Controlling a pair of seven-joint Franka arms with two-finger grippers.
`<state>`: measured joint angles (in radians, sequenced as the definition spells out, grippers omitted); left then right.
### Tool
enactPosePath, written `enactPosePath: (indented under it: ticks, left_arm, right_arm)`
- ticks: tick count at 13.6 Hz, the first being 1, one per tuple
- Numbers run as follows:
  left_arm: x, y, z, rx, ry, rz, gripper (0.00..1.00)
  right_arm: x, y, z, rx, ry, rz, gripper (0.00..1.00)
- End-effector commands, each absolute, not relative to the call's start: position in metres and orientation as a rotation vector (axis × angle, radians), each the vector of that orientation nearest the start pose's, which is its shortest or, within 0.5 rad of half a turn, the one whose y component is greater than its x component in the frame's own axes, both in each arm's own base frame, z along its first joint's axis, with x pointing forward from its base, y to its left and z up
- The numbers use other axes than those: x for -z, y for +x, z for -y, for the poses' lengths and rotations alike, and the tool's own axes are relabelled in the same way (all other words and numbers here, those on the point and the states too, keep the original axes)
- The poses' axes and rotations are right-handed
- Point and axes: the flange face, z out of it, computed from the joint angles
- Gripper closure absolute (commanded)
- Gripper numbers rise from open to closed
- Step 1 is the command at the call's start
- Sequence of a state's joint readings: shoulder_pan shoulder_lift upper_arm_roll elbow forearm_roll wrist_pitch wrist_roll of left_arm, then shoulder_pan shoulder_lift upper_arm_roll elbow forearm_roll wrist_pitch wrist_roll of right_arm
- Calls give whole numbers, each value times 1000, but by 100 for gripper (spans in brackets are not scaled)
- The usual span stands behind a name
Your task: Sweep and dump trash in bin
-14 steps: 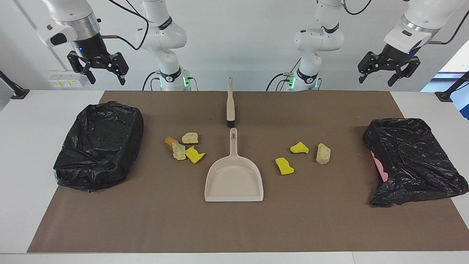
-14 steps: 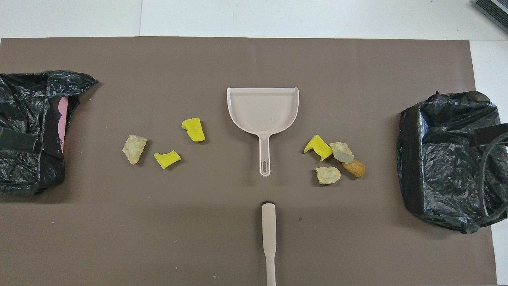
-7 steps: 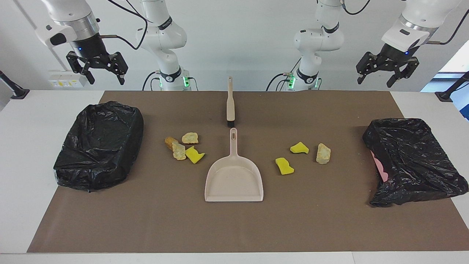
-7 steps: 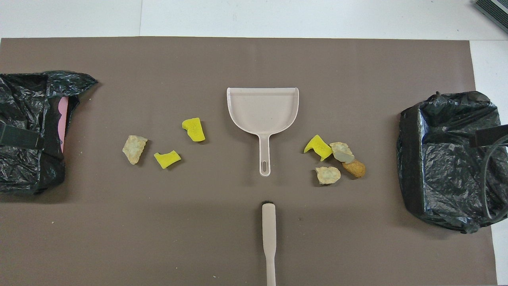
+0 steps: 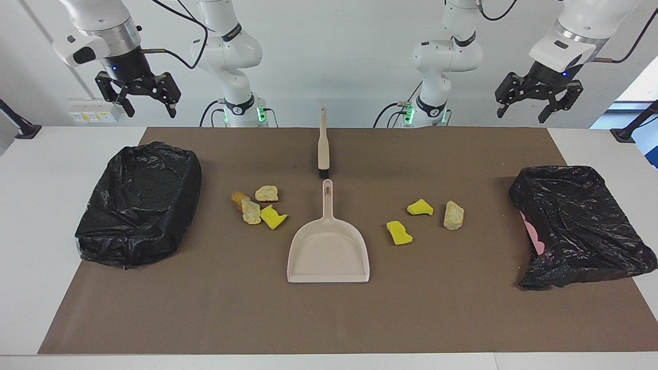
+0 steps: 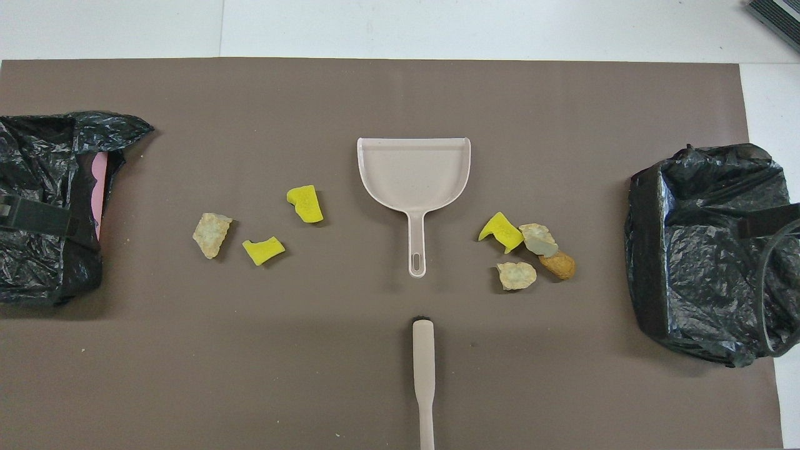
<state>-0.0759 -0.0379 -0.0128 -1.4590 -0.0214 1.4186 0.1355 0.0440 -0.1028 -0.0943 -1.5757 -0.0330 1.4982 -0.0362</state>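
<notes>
The trash lies on the brown mat in two clusters beside a beige dustpan (image 5: 329, 252) (image 6: 412, 175). One yellow sponge scrap (image 5: 272, 217) and tan chunks (image 5: 267, 193) lie toward the right arm's end. Two more yellow scraps (image 5: 399, 232) and one chunk (image 5: 453, 215) lie toward the left arm's end. A beige brush (image 5: 323, 146) (image 6: 423, 375) lies nearer to the robots, in line with the dustpan's handle. A black-bagged bin (image 5: 139, 205) (image 6: 706, 250) sits at the right arm's end. My right gripper (image 5: 150, 110) hangs open and empty high over it. My left gripper (image 5: 522, 113) hangs open and empty too.
A second black-bagged bin (image 5: 576, 226) (image 6: 44, 206), with pink showing at its side, sits at the left arm's end below the left gripper. The brown mat (image 5: 329, 318) covers most of the white table. The dustpan's mouth faces away from the robots.
The left gripper has drifted slightly toward the table's middle. The right gripper has barely shifted. Nothing on the mat has moved.
</notes>
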Motion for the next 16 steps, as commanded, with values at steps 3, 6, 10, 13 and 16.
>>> enactPosePath:
  ticks: [3, 6, 10, 13, 16]
  left_arm:
    - [-685, 516, 64, 15, -3137, -391, 0]
    - [-685, 515, 68, 17, -3135, -403, 0]
    - [-685, 513, 76, 17, -3133, -430, 0]
    - [-681, 508, 88, 2, -3131, -444, 0]
    - [-671, 501, 119, -30, -3131, -442, 0]
  right_arm:
    - [-669, 507, 36, 48, -3160, -3, 0]
    - [-670, 507, 36, 53, -3161, -5, 0]
    - [-670, 507, 35, 51, -3160, 0, 0]
    - [-670, 506, 36, 53, -3160, -3, 0]
    - [-669, 506, 37, 48, -3160, -7, 0]
